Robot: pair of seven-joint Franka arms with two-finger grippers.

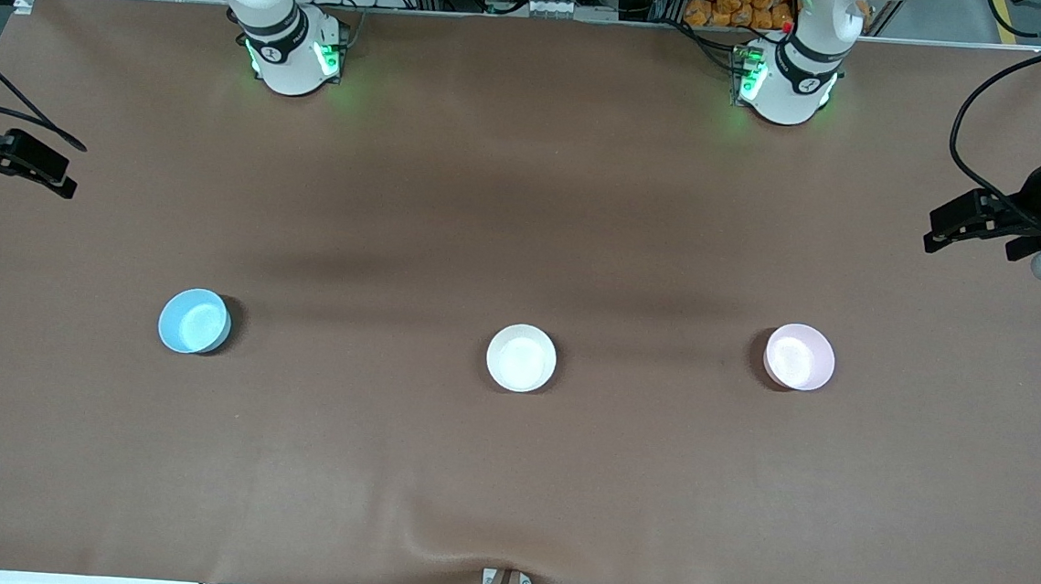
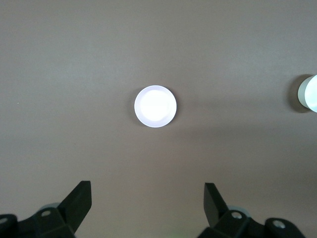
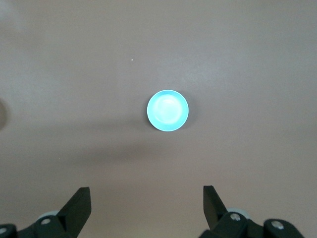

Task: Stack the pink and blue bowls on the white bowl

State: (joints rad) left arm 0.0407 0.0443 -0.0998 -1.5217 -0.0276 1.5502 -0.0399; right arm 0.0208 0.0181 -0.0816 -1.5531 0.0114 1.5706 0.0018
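Two end effectors spread apart, left end effector [image 2: 147, 202] high over pink bowl [image 1: 799, 356], right end effector [image 3: 146, 203] over blue bowl [image 1: 194, 320]

The counter [image 1: 527, 192] is a plain matte brown, with no pattern. The blue bowl [image 1: 194, 320] is light sky-blue (brighter, almost turquoise, in the right wrist view [image 3: 167, 110]). The white bowl [image 1: 521, 357] is plain white. The pink bowl [image 1: 799, 356] is pale pink, washed nearly white in the left wrist view [image 2: 155, 106]. Both end effectors, left [image 2: 147, 198] and right [image 3: 146, 198], are black.
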